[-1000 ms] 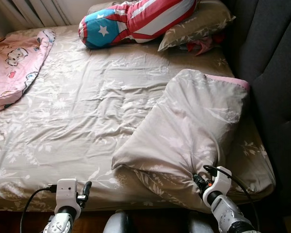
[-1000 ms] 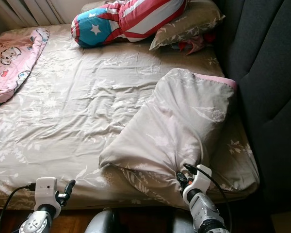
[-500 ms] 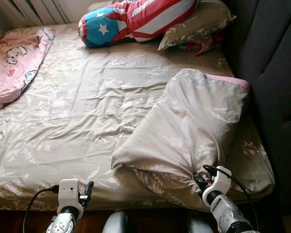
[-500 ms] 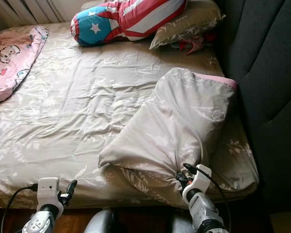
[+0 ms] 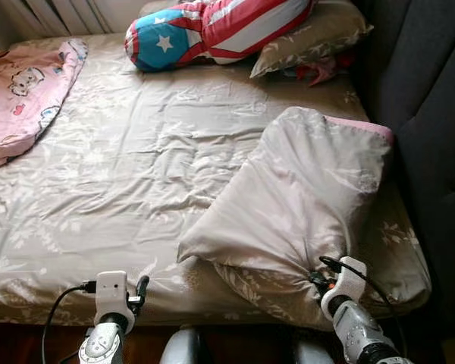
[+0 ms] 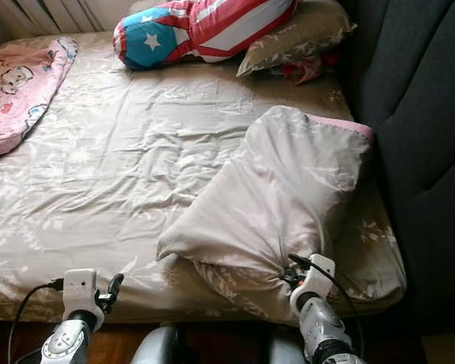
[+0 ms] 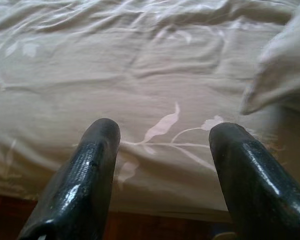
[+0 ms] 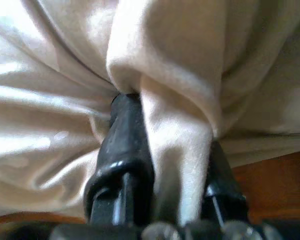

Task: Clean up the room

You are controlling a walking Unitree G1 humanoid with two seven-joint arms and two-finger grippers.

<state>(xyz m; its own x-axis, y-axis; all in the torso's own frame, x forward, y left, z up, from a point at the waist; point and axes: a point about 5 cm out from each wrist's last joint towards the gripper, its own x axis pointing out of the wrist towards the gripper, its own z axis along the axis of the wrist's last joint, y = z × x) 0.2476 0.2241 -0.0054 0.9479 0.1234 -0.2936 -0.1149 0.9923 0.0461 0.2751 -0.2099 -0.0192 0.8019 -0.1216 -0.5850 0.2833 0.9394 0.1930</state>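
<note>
Where our right gripper (image 8: 177,165) meets the beige duvet (image 5: 303,205), its fingers (image 8: 125,150) are half buried: a bunched fold of cloth is pinched between them, and the tips vanish into the fabric. From the head camera we see that grip at about 5 o'clock, at the near edge of the bed (image 5: 136,152), with the duvet heaped from there up toward 2 o'clock, a pink lining (image 5: 360,126) peeking at its far edge beside the dark headboard (image 5: 432,114).

Our left gripper (image 7: 162,165) hangs at 7 o'clock just off the mattress edge, its two fingers spread wide with nothing between them, the leaf-print sheet beyond.

At 12 o'clock we count two cushions: one stars-and-stripes cushion (image 5: 212,26), cut off by the frame's top, and one leaf-print pillow (image 5: 311,42) partly under it. A red thing (image 5: 318,70) lies tucked below that pillow; we cannot tell what it is. One pink cartoon blanket (image 5: 23,95) runs out of frame at 10 o'clock. A strip of wooden floor (image 5: 30,341) shows below the bed.
</note>
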